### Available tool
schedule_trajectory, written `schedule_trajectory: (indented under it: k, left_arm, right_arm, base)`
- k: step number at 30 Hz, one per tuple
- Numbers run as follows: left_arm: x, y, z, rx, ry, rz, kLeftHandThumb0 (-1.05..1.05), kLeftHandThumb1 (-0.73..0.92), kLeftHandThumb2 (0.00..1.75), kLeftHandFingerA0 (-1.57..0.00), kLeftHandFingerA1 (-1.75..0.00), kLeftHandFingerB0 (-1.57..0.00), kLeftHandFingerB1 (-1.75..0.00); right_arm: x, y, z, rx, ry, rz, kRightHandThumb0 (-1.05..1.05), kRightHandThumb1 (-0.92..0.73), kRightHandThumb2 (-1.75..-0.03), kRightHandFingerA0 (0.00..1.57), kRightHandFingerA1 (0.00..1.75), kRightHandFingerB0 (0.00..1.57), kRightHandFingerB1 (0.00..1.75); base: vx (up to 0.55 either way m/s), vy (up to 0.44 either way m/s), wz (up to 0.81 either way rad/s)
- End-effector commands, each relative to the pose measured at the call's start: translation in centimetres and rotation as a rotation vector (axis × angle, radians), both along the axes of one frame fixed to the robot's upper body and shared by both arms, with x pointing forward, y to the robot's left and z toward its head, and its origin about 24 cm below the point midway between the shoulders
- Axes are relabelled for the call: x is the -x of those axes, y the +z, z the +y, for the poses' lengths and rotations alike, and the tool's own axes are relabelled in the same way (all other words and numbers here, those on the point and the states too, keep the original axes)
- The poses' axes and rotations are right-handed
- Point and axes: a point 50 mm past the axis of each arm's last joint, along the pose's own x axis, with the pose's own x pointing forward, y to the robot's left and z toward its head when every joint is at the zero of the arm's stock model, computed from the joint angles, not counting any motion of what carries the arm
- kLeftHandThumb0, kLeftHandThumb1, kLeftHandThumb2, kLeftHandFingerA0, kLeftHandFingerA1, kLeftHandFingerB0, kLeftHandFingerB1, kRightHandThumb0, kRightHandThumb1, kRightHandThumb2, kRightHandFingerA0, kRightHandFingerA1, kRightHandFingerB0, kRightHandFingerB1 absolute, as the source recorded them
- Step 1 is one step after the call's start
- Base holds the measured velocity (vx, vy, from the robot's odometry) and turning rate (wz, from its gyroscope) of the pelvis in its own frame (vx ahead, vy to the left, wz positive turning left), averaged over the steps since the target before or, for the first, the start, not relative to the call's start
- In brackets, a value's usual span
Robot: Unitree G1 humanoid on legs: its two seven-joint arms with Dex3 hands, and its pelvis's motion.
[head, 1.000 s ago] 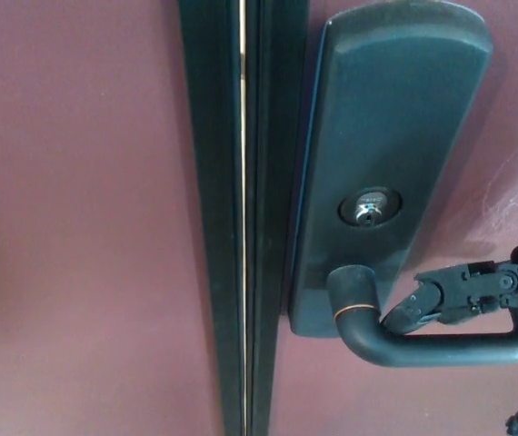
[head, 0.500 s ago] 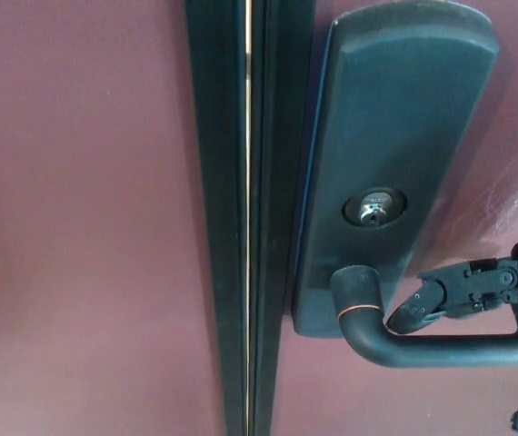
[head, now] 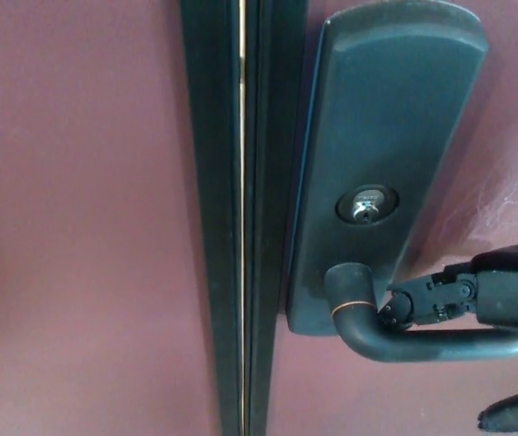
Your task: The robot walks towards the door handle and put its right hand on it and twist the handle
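Right robot hand reaches in from the right, one finger lying on top of the dark lever door handle directly beneath it, apparently placed to press it down; whether it grips cannot be told.

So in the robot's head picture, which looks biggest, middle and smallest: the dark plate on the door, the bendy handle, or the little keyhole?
1. Dark plate, biggest by far.
2. Handle, middle.
3. Keyhole, smallest.
All three sit on the same door, so nearness hardly skews this.
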Motion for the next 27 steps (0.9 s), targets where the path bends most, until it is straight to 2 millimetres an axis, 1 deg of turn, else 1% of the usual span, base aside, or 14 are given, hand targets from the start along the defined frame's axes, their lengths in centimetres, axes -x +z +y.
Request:
schedule_trajectory:
  k: [1, 8, 14, 15, 22, 27]
  left_arm:
    - [0.4, 0.0, 0.1, 0.008, 0.014, 0.006, -0.28, 0.52, 0.55, -0.78, -0.7, -0.61, -0.65]
    - [0.3, 0.1, 0.2, 0.006, -0.003, 0.009, -0.27, 0.51, 0.55, -0.78, -0.7, -0.61, -0.65]
    - [0.5, 0.0, 0.2, 0.004, -0.007, 0.015, -0.27, 0.51, 0.55, -0.78, -0.7, -0.61, -0.65]
    - [0.5, 0.0, 0.2, 0.006, -0.004, 0.013, -0.27, 0.51, 0.55, -0.78, -0.7, -0.61, -0.65]
    - [0.7, -0.1, 0.1, 0.012, 0.001, 0.014, -0.27, 0.51, 0.55, -0.78, -0.7, -0.61, -0.65]
    - [0.7, 0.0, 0.1, 0.011, 0.001, 0.012, -0.28, 0.52, 0.55, -0.78, -0.71, -0.6, -0.65]
  right_arm:
    - [-1.1, -1.9, 0.0, 0.067, -0.039, 0.042, -0.34, -0.38, -0.97, 0.08, 0.5, 0.07, 0.49]
    - [-2.3, -3.7, 0.2, 0.096, -0.083, 0.066, -0.34, -0.38, -0.96, 0.07, 0.5, 0.07, 0.48]
    - [-2.2, -4.5, 0.5, 0.09, -0.092, 0.093, -0.34, -0.38, -0.97, 0.07, 0.5, 0.06, 0.48]
    - [-2.2, -4.5, 0.6, 0.09, -0.091, 0.094, -0.64, -0.64, -0.61, 0.2, 0.33, 0.22, 0.31]
    - [-1.7, -5.5, 1.3, 0.096, -0.071, 0.125, -0.64, -0.64, -0.61, 0.2, 0.33, 0.22, 0.31]
    - [-1.7, -6.2, 1.6, 0.112, -0.071, 0.143, -0.64, -0.64, -0.61, 0.19, 0.33, 0.22, 0.31]
  base:
    - [0.0, 0.0, 0.0]
    - [0.0, 0.0, 0.0]
    - [0.0, 0.0, 0.0]
    - [0.0, 0.0, 0.0]
    - [0.0, 0.0, 0.0]
    - [0.0, 0.0, 0.0]
